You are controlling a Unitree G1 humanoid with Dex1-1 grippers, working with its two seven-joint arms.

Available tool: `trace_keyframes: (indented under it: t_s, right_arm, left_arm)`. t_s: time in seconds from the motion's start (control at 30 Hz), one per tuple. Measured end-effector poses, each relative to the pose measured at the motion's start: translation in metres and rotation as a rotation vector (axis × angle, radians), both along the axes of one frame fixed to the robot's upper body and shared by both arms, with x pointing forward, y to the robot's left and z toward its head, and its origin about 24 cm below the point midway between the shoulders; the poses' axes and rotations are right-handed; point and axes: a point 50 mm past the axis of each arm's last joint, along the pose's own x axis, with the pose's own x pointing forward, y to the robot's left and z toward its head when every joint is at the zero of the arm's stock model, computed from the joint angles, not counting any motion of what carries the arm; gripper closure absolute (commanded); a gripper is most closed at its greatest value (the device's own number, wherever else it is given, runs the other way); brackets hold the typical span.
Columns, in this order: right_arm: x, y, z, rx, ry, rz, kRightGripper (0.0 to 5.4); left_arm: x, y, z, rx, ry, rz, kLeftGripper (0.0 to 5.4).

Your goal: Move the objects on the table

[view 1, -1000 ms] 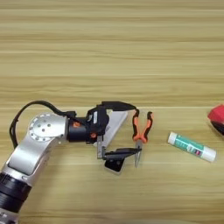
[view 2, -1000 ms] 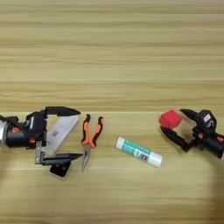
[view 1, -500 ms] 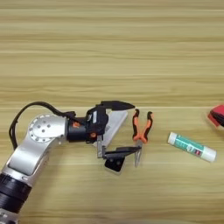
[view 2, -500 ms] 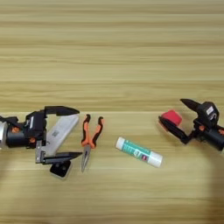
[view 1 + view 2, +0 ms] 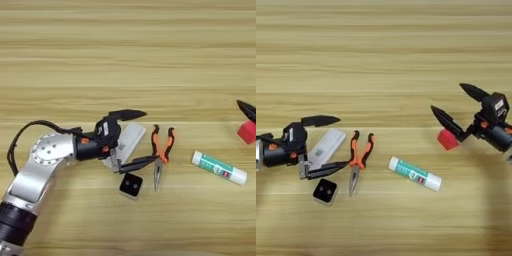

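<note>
**Left pincer straddles the white device; right pincer stands open beside the red cube**

The left pincer (image 5: pixel 131 140) sits low on the bench (image 5: pixel 128 60) with its two black fingers spread wide, one above and one below the long white flat plastic device (image 5: pixel 125 143). The fingers bracket the device but do not press on it, and the open pincer is backing away. Just below lies the small black two-holed block (image 5: pixel 130 185), and just beside the device the orange-handled pliers (image 5: pixel 161 150) point their nose toward the robot.

At the right, the right pincer (image 5: pixel 456 107) is also wide open; its lower finger reaches to the small red cube (image 5: pixel 446 139), which rests on the bench, not gripped. The white tube with green label (image 5: pixel 414 173) lies slantwise between pliers and cube.

The next move likely calls for drawing the open left fingers back to the left, leaving the device where it lies, without nudging the pliers.
</note>
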Motion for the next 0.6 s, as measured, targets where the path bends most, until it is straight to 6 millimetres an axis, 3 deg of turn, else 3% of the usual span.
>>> trace_keyframes:
  t_s: [0.6]
  right_arm:
    - [0.003,0.026,0.03,0.081,-0.129,0.011,0.01]
  left_arm:
    - [0.0,0.026,-0.009,0.008,0.068,0.38,0.0]
